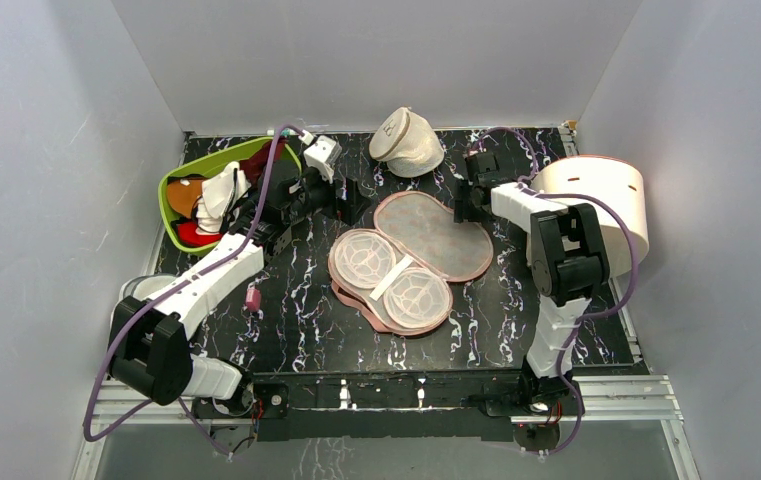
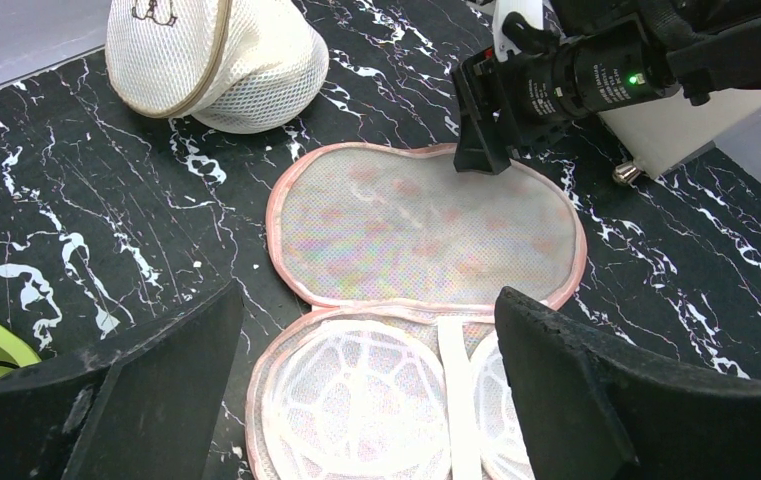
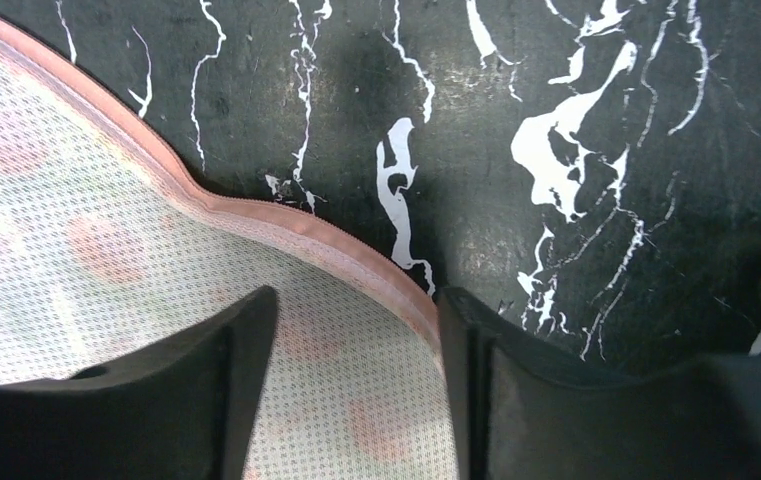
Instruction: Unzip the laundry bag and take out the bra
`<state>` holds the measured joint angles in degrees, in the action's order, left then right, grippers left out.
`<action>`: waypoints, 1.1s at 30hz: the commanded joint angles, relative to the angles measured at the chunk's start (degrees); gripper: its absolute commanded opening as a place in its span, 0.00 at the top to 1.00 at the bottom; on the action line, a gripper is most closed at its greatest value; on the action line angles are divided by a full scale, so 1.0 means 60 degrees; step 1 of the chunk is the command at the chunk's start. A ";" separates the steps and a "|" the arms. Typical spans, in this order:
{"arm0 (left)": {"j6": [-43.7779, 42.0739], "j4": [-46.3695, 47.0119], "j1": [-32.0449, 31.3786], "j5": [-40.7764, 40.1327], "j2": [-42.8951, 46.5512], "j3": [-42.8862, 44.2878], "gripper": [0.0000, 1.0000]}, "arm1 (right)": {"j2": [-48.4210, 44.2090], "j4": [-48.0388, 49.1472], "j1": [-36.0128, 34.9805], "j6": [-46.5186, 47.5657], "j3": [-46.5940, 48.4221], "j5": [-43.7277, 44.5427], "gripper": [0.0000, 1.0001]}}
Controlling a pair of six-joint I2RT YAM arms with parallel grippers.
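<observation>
Peach laundry bag (image 1: 434,235) rim sits between down-pointed right fingers (image 3: 576,410), parted; left fingers (image 2: 616,400) wide.

The worktop (image 1: 296,330) is black with thin white veins, like marble. In the middle of the frame, the laundry bag (image 1: 436,235) has a peach-pink edge. Its opened lid shows pale mesh with faint pink-red spots, and its lower half shows two white domes (image 1: 364,258) with a net pattern. At the upper centre, the pouch (image 1: 408,140) is cream mesh with a beige rim. At the upper left, the basket (image 1: 224,153) is lime green, with red, brown and white pieces inside. The left end effector (image 2: 368,300) and the right end effector (image 3: 356,300) are black.
</observation>
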<state>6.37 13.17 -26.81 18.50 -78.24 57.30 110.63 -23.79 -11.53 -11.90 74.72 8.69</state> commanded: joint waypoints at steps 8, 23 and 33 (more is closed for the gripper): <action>-0.0121 0.0064 -0.0025 0.0304 0.0017 0.0193 0.11 | 0.0506 0.0930 0.0057 0.0241 -0.0161 -0.1407 0.75; -0.0123 -0.0126 -0.0017 0.0378 -0.0231 0.0323 0.14 | -0.1615 0.0184 -0.0012 0.0358 -0.0184 -0.0882 1.00; -0.0217 -0.0269 -0.0024 0.0152 -0.0173 0.0365 0.14 | -0.3580 -0.0199 -0.0421 0.0245 -0.0303 -0.0927 1.00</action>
<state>6.17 11.70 -26.81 19.73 -80.44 57.34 93.45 -25.15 -12.08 -10.41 73.21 2.66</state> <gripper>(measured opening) 0.861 0.009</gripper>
